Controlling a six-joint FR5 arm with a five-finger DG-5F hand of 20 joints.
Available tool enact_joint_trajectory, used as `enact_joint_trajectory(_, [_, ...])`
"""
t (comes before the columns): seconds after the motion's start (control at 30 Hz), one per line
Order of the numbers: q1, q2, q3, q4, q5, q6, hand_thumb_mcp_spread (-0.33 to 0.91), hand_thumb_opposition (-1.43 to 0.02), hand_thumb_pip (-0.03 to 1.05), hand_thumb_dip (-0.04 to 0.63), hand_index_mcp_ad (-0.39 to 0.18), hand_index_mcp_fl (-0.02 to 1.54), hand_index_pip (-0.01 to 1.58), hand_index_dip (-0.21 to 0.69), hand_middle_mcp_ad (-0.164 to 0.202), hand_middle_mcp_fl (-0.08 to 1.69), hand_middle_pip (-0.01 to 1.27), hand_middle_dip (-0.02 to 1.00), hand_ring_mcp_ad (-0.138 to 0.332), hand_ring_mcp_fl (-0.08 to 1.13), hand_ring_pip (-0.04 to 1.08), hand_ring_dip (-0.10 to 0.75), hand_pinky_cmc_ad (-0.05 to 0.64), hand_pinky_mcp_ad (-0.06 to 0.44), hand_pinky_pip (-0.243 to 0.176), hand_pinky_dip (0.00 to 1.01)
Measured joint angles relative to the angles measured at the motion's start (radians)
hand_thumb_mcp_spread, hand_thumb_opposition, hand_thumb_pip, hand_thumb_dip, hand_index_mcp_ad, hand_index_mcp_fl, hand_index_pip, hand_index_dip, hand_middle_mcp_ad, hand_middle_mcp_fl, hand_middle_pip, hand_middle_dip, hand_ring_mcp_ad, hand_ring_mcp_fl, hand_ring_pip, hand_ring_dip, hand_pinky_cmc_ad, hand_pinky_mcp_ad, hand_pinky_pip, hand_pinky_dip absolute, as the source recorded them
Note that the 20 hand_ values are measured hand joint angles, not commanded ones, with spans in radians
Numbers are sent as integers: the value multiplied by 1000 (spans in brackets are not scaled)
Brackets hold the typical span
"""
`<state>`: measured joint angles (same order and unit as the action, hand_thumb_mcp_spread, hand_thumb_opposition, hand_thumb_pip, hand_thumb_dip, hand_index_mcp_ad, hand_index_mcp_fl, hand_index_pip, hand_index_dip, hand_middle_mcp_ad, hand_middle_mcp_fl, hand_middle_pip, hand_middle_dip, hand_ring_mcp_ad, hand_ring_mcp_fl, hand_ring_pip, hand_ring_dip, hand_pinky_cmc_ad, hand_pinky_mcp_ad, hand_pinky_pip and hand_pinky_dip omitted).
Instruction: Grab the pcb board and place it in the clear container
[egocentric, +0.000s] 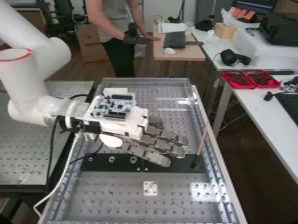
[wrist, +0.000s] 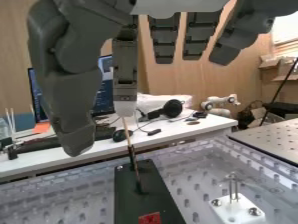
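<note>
Seen in high view, above the middle of the bench: dark grey robot hand (egocentric: 148, 153), w/ fingers long and almost straight, well opened, holding nothing. On top of white plastic housing (egocentric: 135, 123) behind the fingers: bare blue-and-white circuit board (egocentric: 113, 105). Cannot tell for certain if to count as the task's pcb. Under the hand, lying crosswise on grey perforated metal surface (egocentric: 113, 195): flat dark green rectangular strip (egocentric: 183, 165), w/ round metal fittings. Cannot tell if to take as pcb either. Cannot tell where exactly to find the clear container.

In wrist view, on the strip: small red label (wrist: 151, 218), w/ light marks, too small to read. Just beyond the fingertips in high view: thin orange-brown stick (egocentric: 202, 140), tilted, w/ dark lower end at the strip.

Re edges: long metal rails (egocentric: 216, 172) along both sides of the perforated surface, w/ narrow room btwn fingertips and right-hand rail in high view. Wider room btwn strip and near end, w/ small white square block (egocentric: 151, 188) there, bearing screws. Past a gap, well apart: long white tabletop (egocentric: 266, 117), w/ red trays (egocentric: 238, 88) on it.
</note>
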<state>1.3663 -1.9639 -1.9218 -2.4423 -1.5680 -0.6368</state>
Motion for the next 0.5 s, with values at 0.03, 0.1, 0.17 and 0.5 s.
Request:
enact_joint_trajectory(0.03, [-3, -7, 0, 11, -12, 2, 569, -771, 379, 175, -91, 56, 1360, 206, 96, -2, 117, 140, 124, 0, 72, 51, 307, 152, -75, 195])
enact_joint_trajectory(0.1, [-8, -18, 0, 23, -29, 6, 569, -791, 370, 176, -94, 51, 1408, 209, 96, 0, 119, 140, 120, 0, 86, 58, 307, 148, -75, 195])
enact_joint_trajectory(0.17, [-12, -31, -1, 40, -48, 13, 581, -785, 368, 176, -103, 38, 1461, 209, 99, 0, 122, 141, 120, 0, 93, 59, 307, 147, -75, 195])
enact_joint_trajectory(0.5, [-15, -75, -1, 86, -57, 26, 604, -801, 354, 190, -105, 54, 1541, 209, 99, 0, 126, 152, 113, 2, 89, 59, 307, 131, -75, 195])
